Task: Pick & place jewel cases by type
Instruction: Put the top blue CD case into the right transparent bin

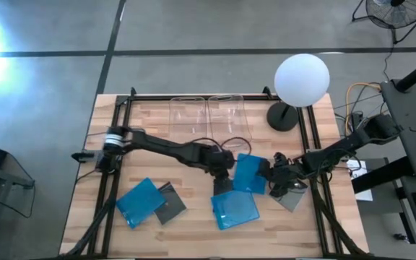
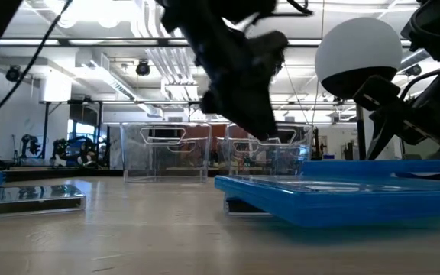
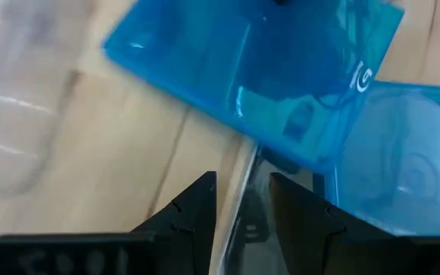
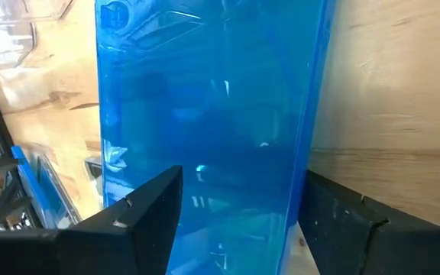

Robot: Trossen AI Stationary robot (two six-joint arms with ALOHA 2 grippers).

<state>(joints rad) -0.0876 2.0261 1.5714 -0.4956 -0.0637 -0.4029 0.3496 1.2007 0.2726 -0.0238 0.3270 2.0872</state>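
At table centre: both grippers meet over the middle cluster of jewel cases.
Left gripper (image 1: 224, 173): fingers narrowly spread, straddling the thin edge of a dark case (image 3: 244, 221) below them; whether the pads touch it cannot be told.
Right gripper (image 1: 271, 174): fingers wide apart on either side of the tilted blue case (image 1: 250, 172), which fills the gap between them in its wrist view; contact cannot be told.
Lower blue case (image 1: 235, 208): flat, just beside the tilted one, toward the table's front edge.
Grey case under right arm (image 1: 290, 195): flat, partly hidden by the gripper.
Left pair: blue case (image 1: 140, 201) touching a dark grey case (image 1: 169, 203), well apart from both grippers.
Clear bins (image 1: 206, 115): at the far edge, side by side.
In left wrist, high and low views: the dark case lying under the blue ones.
Only in low view: the blue case (image 2: 342, 197) raised off the table (image 2: 166, 237) on another case.
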